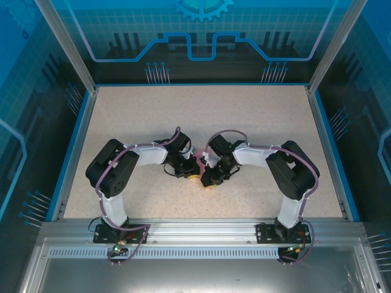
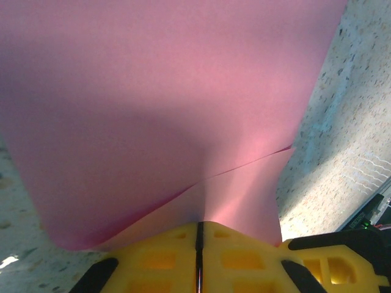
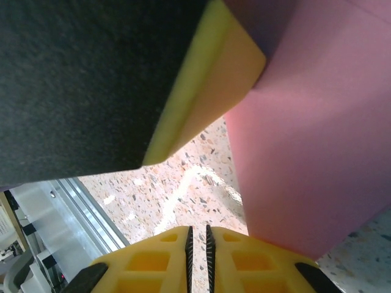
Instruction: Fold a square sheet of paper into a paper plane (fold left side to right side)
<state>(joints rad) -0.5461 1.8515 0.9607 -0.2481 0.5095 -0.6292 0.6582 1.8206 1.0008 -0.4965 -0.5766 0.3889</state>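
The pink-red sheet of paper (image 2: pixel 159 104) is lying on the table between the two wrists at mid-table. It peeks out as a small pink patch (image 1: pixel 197 160) in the top view. My left gripper (image 2: pixel 199 224) is shut on its lower edge, where a diagonal layer edge crosses the sheet. My right gripper (image 3: pixel 197 229) sits just left of the paper (image 3: pixel 305 140), its jaws a narrow slit apart with only table showing between them. The left gripper's yellow finger (image 3: pixel 214 85) touches the paper's upper part. Whether the paper has a paper plane's shape I cannot tell.
Both arms bend inward over the speckled beige table (image 1: pixel 140 116), and their wrists almost touch. A blue rim (image 1: pixel 72 152) and aluminium posts frame the table. The metal rail (image 1: pixel 201 229) holding the arm bases runs along the near edge.
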